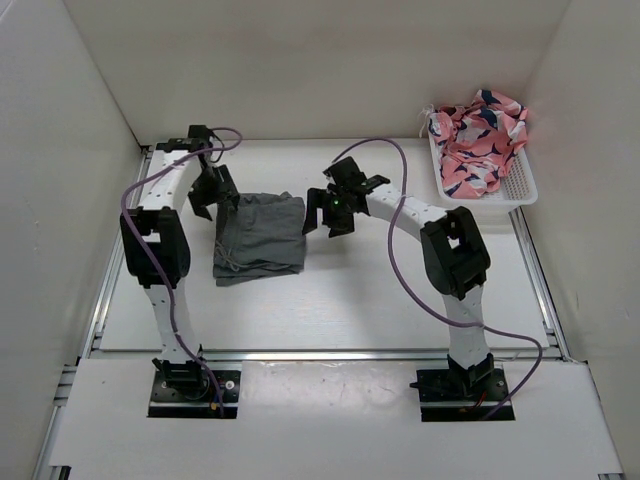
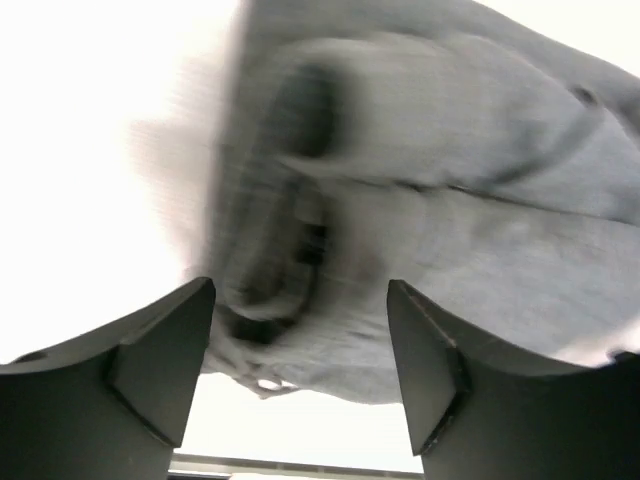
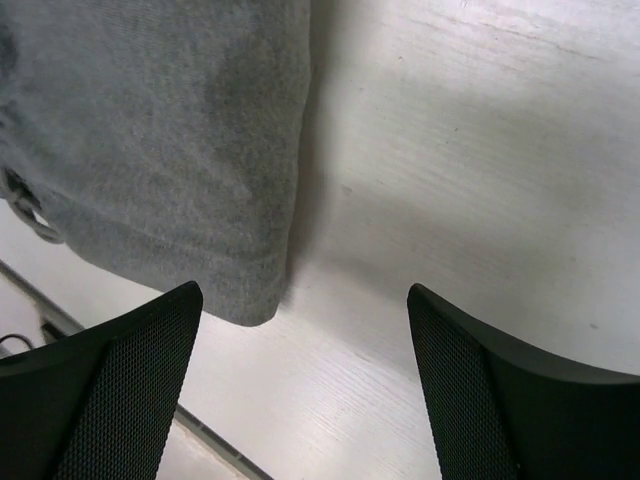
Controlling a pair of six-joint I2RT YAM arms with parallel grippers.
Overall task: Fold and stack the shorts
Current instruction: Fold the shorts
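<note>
A: Item one, the shorts?
B: I am seeing the shorts (image 1: 260, 238) lying folded on the bench (image 1: 380, 300), grey, drawstring showing.
A: Grippers?
B: Left gripper (image 1: 212, 195) is hovering at the shorts' left edge, jaws spread. Right gripper (image 1: 335, 212) is hanging just right of the shorts, jaws spread over bare bench.
A: Other stock?
B: White basket (image 1: 522, 192) holding pink patterned cloth (image 1: 478, 140), sitting well right of the shorts.

Shorts (image 1: 262, 235) on table (image 1: 380, 300); basket (image 1: 522, 186) behind, far right
</note>
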